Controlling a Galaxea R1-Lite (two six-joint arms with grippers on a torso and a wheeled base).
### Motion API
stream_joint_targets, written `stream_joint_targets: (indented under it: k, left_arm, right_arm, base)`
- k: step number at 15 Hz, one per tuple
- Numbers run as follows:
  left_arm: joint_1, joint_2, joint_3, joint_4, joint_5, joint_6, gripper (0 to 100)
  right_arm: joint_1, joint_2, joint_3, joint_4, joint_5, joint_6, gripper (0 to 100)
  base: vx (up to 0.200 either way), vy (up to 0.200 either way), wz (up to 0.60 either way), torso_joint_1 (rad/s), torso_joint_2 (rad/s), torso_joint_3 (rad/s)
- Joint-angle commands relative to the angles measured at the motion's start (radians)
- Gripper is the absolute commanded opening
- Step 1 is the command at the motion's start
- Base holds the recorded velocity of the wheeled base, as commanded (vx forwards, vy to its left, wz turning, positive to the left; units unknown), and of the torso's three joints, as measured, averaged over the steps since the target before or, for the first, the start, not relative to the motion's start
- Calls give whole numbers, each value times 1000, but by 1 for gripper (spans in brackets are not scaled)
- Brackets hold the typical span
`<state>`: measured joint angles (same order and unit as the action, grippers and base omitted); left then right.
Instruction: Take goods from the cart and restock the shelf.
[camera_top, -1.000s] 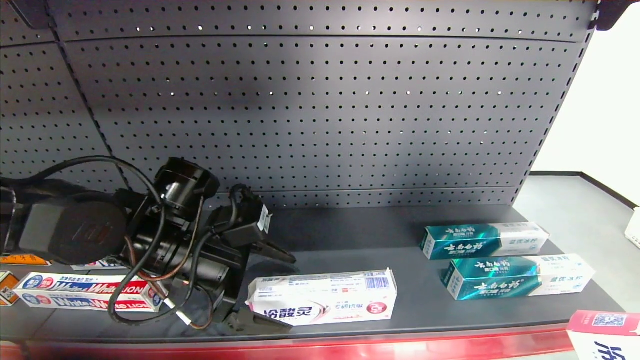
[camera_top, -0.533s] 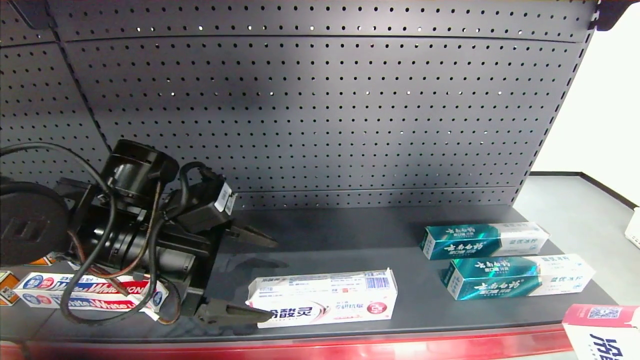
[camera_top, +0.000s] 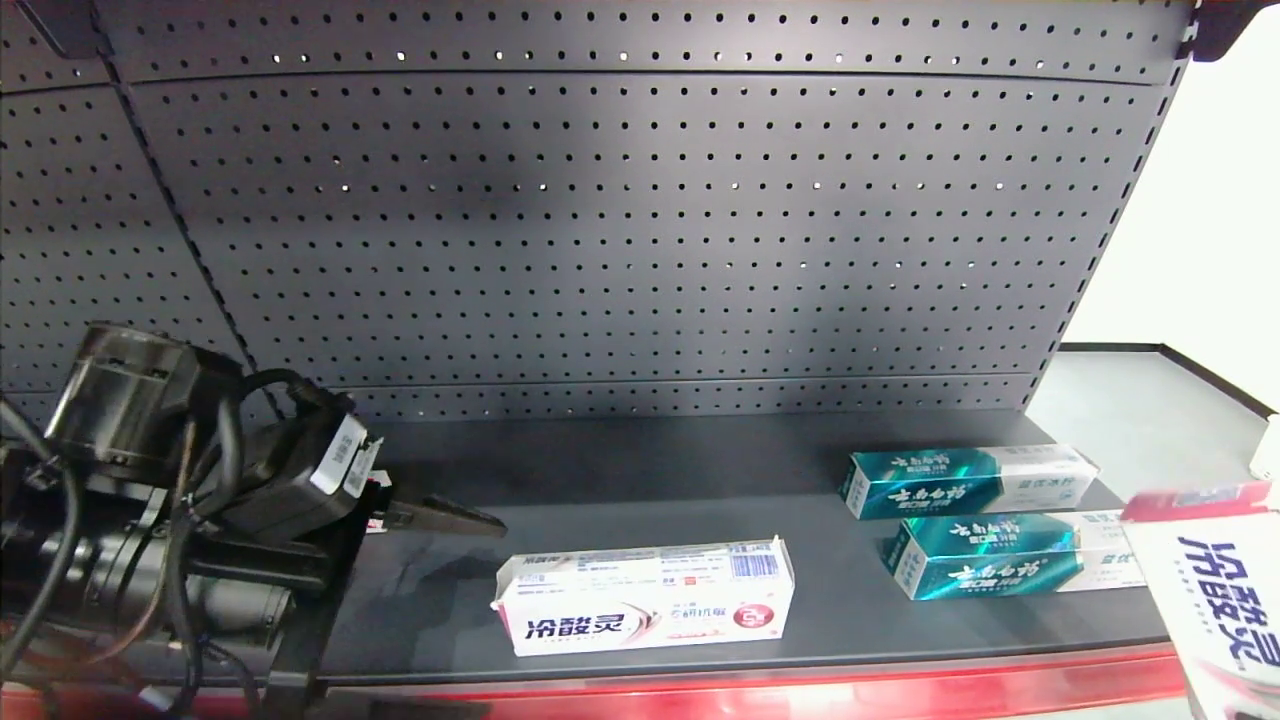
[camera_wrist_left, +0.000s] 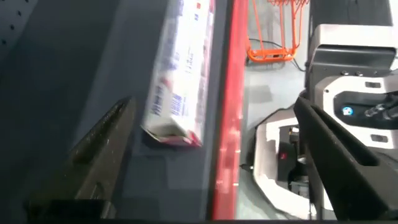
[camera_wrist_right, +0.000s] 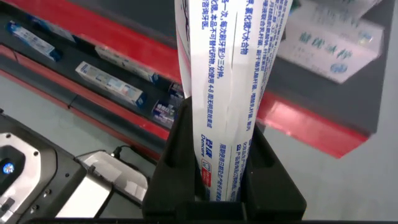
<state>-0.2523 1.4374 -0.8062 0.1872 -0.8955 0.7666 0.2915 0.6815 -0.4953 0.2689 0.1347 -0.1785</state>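
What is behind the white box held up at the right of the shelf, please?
The front green toothpaste box on the shelf; the white box covers its right end, so that end cannot be seen.

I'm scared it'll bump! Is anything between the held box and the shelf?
Yes: two teal boxes lie at the right end of the shelf, just behind the held white box in the right gripper.

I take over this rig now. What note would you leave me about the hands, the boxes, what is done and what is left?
Left hand: open, empty, over the shelf's left part.
Right hand: shut on the held box, near the shelf's right front edge.
Done: white box and two green boxes lie on the shelf.
Left: set the held box on the shelf.
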Motion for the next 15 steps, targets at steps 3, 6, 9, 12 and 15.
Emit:
stream_joint_targets:
  k: [3, 6, 9, 12, 15]
  left_arm:
    - [-2, -226, 259, -262, 37, -247, 100]
    - [2, -279, 282, -264, 61, -262, 100]
    - [-2, -290, 263, -265, 173, -262, 100]
    - [-2, -290, 255, -275, 256, -260, 100]
    - [-4, -333, 280, -278, 256, -263, 100]
  right_arm:
    - [80, 237, -186, -7, -4, -6, 0]
    - [130, 305, -218, -31, -4, -27, 0]
    - [183, 385, -262, -36, -4, -65, 0]
    - [196, 443, -318, -43, -4, -79, 0]
    - [213, 490, -356, -43, -4, -119, 0]
  base:
    - [0, 0, 0, 0, 0, 0]
    - [0, 0, 0, 0, 0, 0]
    - [0, 0, 0, 0, 0, 0]
    - [0, 0, 0, 0, 0, 0]
    - [0, 0, 0, 0, 0, 0]
